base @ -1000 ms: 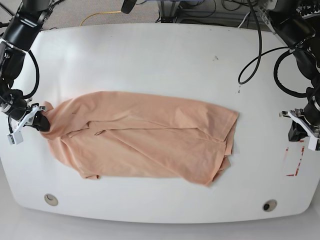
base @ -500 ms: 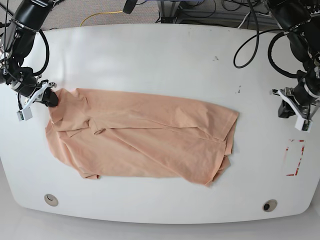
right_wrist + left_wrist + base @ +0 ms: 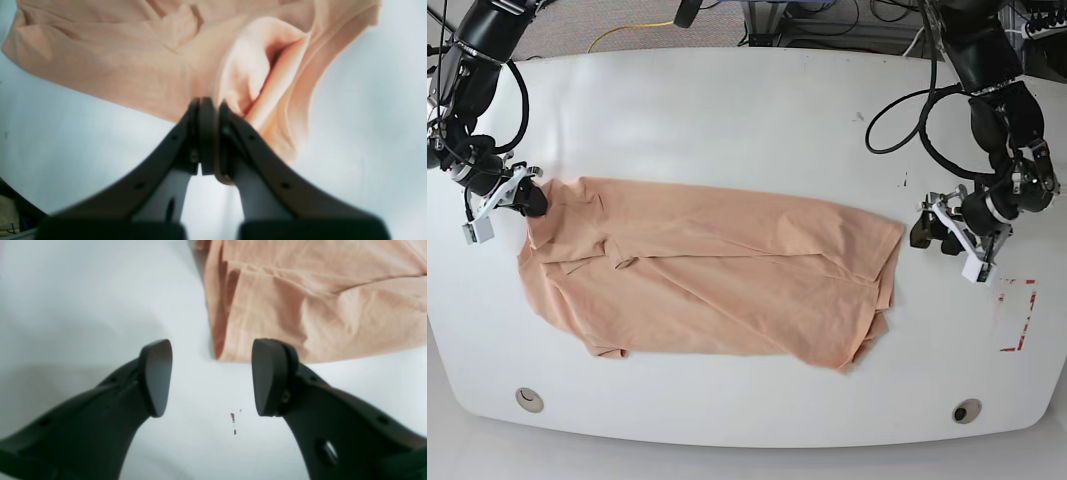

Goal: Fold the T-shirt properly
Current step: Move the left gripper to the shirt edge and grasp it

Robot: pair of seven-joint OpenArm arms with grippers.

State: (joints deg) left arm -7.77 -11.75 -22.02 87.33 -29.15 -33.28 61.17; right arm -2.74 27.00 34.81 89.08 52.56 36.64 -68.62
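Rumpled peach T-shirt (image 3: 717,275) flat, partly folded

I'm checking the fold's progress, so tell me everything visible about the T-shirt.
The T-shirt is peach-pink, soft, thin cloth, lying rumpled and partly folded lengthwise across the white table. Creases run along it and layers bunch at both ends. The right gripper is shut on a pinch of its edge at one end; the left gripper stands open just off the other end, not touching.

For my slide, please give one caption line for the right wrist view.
Right hand shut on a bunched edge of the peach T-shirt, over the white table.
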